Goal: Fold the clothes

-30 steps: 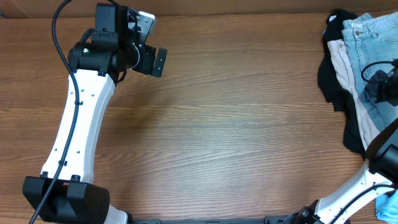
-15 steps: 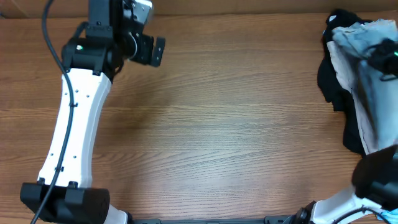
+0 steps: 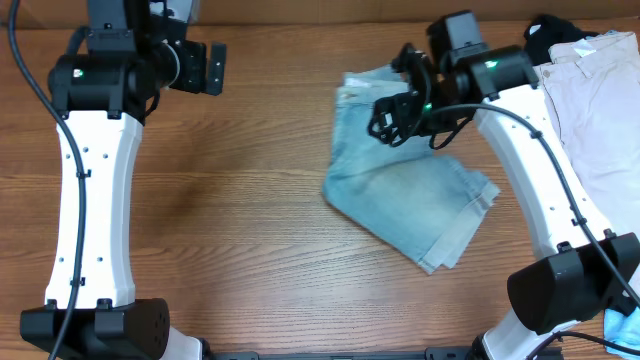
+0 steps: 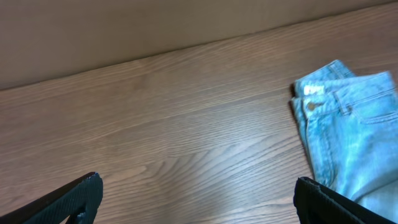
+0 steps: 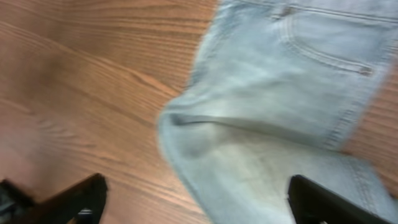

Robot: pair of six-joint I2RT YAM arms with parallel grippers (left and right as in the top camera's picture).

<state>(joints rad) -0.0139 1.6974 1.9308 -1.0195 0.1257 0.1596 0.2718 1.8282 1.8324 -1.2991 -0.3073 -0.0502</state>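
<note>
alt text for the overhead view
Light-blue denim shorts lie rumpled near the middle of a wooden table, the open right tool over their waistband end. The left tool hangs open at far left; beige trousers sit far right.

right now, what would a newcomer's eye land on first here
The light-blue denim shorts lie rumpled on the wooden table, right of centre, with the right gripper open just above them. Beige trousers sit at the far right edge, a black garment showing at their top.

Denim shorts [image 4: 348,134] at right on wooden table [image 4: 155,137]; left gripper [image 4: 196,190] spread wide
</note>
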